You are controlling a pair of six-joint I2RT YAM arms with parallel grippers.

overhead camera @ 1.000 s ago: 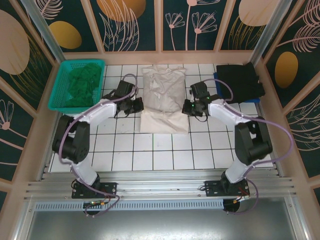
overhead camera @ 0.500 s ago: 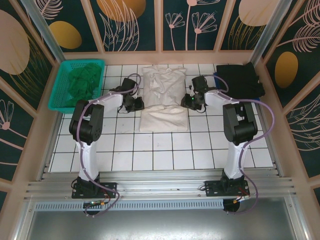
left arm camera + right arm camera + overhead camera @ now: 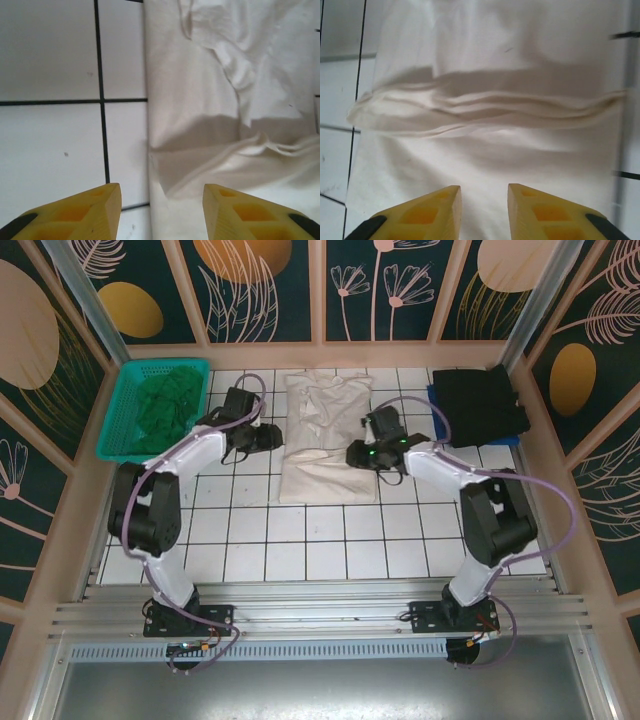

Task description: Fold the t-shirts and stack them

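Note:
The cream-white t-shirt (image 3: 325, 440) lies folded into a long strip on the middle of the tiled table, with a crosswise crease (image 3: 485, 107). My left gripper (image 3: 272, 436) hovers open at its left edge; the cloth's edge (image 3: 165, 175) lies below the gap between the yellow fingers (image 3: 85, 215), and nothing is held. My right gripper (image 3: 352, 455) is open over the shirt's right side, its fingers (image 3: 540, 212) a narrow gap apart above flat cloth. The black t-shirt (image 3: 480, 400) lies folded at the back right. The dark green t-shirt (image 3: 160, 408) is bunched in the basket.
The teal mesh basket (image 3: 112, 435) stands at the back left. A blue pad (image 3: 436, 418) peeks out under the black shirt. Wooden walls close the table's back and sides. Bare white tiles (image 3: 320, 540) stretch between the shirt and the arm bases.
Both grippers have gone from shut to open and let go of the cream shirt. The left one moved slightly toward the back; the right one shifted left onto the shirt.

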